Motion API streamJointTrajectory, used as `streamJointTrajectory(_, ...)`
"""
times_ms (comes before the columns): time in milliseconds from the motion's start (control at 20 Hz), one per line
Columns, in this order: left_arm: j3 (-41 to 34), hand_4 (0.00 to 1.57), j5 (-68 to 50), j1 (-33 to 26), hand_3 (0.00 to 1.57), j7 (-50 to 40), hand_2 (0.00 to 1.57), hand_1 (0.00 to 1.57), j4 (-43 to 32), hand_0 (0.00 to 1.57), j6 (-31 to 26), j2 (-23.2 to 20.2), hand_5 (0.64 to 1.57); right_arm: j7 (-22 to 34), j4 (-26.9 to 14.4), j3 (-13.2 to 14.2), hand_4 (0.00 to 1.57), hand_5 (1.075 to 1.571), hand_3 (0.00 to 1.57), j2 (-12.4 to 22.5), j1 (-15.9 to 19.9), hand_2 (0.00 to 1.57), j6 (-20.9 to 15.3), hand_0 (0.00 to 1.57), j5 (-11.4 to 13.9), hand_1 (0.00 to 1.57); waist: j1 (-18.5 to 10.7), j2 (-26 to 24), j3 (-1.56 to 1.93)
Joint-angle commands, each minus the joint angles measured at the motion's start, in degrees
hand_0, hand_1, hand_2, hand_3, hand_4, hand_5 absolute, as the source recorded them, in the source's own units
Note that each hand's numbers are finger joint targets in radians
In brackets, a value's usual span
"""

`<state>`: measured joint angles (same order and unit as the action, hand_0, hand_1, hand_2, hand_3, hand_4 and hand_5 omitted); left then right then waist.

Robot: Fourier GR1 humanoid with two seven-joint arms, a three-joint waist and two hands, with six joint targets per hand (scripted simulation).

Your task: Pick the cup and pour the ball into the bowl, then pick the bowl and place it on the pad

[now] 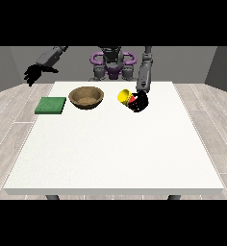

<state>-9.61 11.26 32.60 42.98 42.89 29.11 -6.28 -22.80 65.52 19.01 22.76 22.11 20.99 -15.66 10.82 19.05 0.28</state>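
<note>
The yellow cup (124,96) is half covered by the hand at the view's right (139,102), so the grip's unclear. Ball's too small to spot. Table (115,153) legs barely show.

wood-grained brown bowl (87,97), matt green pad (51,105), smooth yellow cup (124,96), matt white table (115,153)
</note>
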Motion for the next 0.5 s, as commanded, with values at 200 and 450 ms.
streamJointTrajectory(200, 10.85, 1.02, 12.47, -0.60, 1.57, -16.21, 1.57, 1.37, 1.20, 1.37, 3.15, -0.39, 1.532, 0.53, -13.78, 3.04, 0.00, 1.558, 0.00, 4.38, -2.67, 0.06, 1.76, 0.00, 0.97, 0.00, -6.94, -14.18, -0.10)
streamJointTrajectory(450, 18.51, 1.09, 21.91, 3.38, 1.57, -28.64, 1.57, 1.40, 2.85, 1.40, 3.51, 2.11, 1.571, -2.22, -19.47, 3.18, 0.00, 1.560, 0.00, 2.04, -4.62, 0.00, -1.30, 0.00, 2.85, 0.00, -11.61, -19.19, -0.13)
